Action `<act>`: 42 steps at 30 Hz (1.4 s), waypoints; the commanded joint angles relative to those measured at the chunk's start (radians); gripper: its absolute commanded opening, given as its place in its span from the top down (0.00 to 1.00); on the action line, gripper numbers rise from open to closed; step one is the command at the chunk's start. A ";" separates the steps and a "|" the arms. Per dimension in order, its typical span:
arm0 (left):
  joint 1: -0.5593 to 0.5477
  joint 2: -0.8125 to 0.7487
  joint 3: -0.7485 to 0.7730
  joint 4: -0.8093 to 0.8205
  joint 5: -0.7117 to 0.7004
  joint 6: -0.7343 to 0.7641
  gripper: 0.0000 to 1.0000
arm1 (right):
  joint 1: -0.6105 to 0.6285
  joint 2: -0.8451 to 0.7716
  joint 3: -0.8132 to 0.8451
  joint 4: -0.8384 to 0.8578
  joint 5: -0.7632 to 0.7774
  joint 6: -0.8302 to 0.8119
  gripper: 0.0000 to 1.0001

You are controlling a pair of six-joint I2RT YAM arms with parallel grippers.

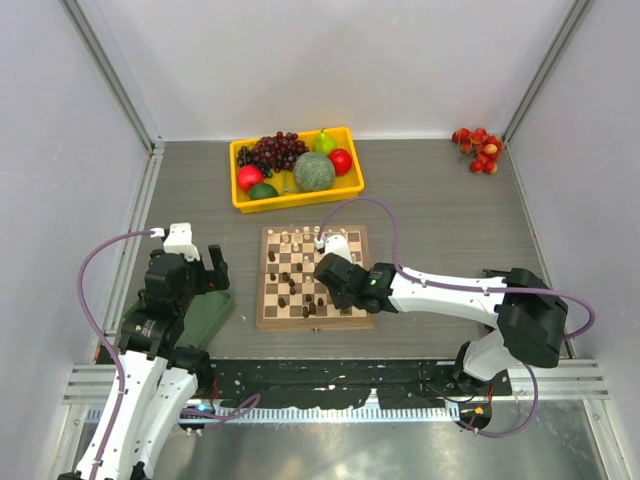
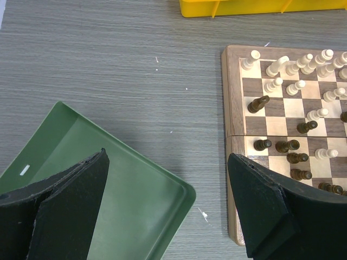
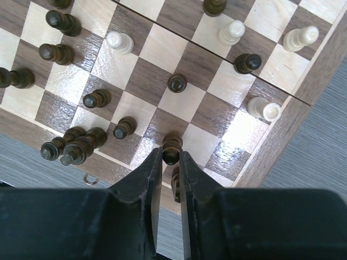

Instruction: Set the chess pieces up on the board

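The right gripper [image 3: 172, 158] is low over the board [image 2: 233, 108], close to the board's near edge and not far from its near right corner. Its two fingers [image 3: 147, 176] are squeezed in tight, and a dark piece [image 3: 172, 147] sits right between the tips. It looks pinched on both sides, so I think the gripper is holding it to lift it to a new square.

The chess pieces [image 3: 122, 42] are all on the board, but they are mixed up. Many cream ones [image 2: 279, 65] stand along the far edge. Dark ones are spread over the middle, and a small bunch [image 3: 73, 147] is crowded by the near edge. All the pieces in view stand upright. There is a lot of tidying left to do, I think.

The left gripper [image 2: 168, 208] is wide open and holds nothing. It hangs above the corner of the green tray [image 2: 135, 179], just beside the board's left edge. It seems to be kept there so that it is out of the way.

The yellow tray [image 1: 240, 200] with fruit sits by the far edge of the tabletop [image 1: 450, 230], well apart from both grippers.

The lift should be slow and straight up, because other dark pieces stand close by and could get knocked over.
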 commanded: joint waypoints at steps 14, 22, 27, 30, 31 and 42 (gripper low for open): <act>-0.003 0.002 0.001 0.023 0.015 0.009 0.01 | 0.023 -0.092 -0.041 0.068 -0.117 0.023 0.81; -0.003 0.002 0.001 0.023 0.016 0.009 0.01 | 0.037 -0.049 -0.042 0.057 -0.103 0.039 0.80; -0.003 0.002 0.000 0.023 0.016 0.009 0.01 | 0.040 -0.044 -0.038 0.056 -0.097 0.031 0.71; -0.003 0.002 0.000 0.023 0.016 0.009 0.01 | 0.040 -0.049 -0.029 0.054 -0.099 0.019 0.68; -0.003 0.002 0.003 0.021 0.016 0.009 0.01 | 0.040 -0.052 -0.028 0.054 -0.097 0.016 0.66; -0.003 -0.002 0.000 0.021 0.016 0.009 0.01 | 0.040 -0.115 0.044 0.112 -0.128 -0.034 0.53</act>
